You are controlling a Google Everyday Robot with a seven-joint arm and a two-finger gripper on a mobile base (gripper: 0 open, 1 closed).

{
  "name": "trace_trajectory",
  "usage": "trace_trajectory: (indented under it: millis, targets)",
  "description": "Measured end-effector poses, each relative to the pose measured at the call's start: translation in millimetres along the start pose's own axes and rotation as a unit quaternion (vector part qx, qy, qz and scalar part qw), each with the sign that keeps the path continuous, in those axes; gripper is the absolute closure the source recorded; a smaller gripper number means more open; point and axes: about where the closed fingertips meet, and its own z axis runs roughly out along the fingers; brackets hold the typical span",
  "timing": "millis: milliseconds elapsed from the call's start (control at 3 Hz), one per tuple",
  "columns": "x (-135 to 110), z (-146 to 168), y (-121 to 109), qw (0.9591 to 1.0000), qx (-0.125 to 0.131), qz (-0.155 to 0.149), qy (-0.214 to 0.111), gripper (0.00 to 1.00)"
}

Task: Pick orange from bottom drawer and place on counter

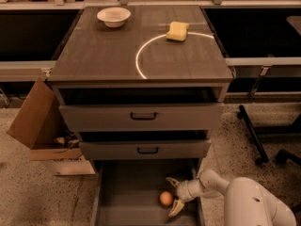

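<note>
**Status: gripper open at the orange, inside the bottom drawer**

1. Gripper. The gripper [171, 196] is low down inside the pulled-out bottom drawer [127, 192], near the drawer's right wall. It points to the left. Its two fingers [176, 208] are spread apart, one further back in the drawer and one nearer the drawer's front. Nothing is grasped.

2. Orange. The orange [165, 198] lies on the drawer floor just to the left of the gripper, at the mouth of the gap between the two fingertips. Contact between the nearer finger and the fruit cannot be determined. The orange rests in the right half of the drawer, towards its front.

3. Arm. The white arm [249, 201] extends from the gripper to the right and down, out over the drawer's right wall.

4. Cabinet. Directly above the gripper is the middle drawer [146, 149], and above that the top drawer [141, 117]. Each has a dark handle, and each stands slightly out from the cabinet.

5. Worktop. The worktop [103, 55] is well above the gripper. A thin white arc [141, 55] is marked on it.
   - A yellow sponge [178, 31] sits on the arc, high above the gripper.
   - A white bowl [114, 16] stands at the far corner, above and to the left of the gripper, well apart from the sponge.

6. Surroundings. A cardboard box [35, 121] with an open flap leans beside the cabinet, to the left of and above the gripper. Black chair legs [254, 133] stand on the speckled floor to the right of the gripper.
</note>
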Motion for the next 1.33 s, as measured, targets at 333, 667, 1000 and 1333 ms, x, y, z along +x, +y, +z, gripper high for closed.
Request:
trace_trajectory:
  millis: [333, 667, 1000, 1333]
  targets:
    - [5.1, 7.3, 3.3, 0.9999, -0.003, 0.004, 0.009, 0.00]
    - [7.4, 13.2, 5.5, 0.9999, -0.009, 0.005, 0.013, 0.13]
    - [5.8, 16.7, 7.6, 0.9998, -0.014, 0.004, 0.014, 0.36]
    - [0.8, 16.8, 10.0, 0.9999, -0.015, -0.001, 0.007, 0.59]
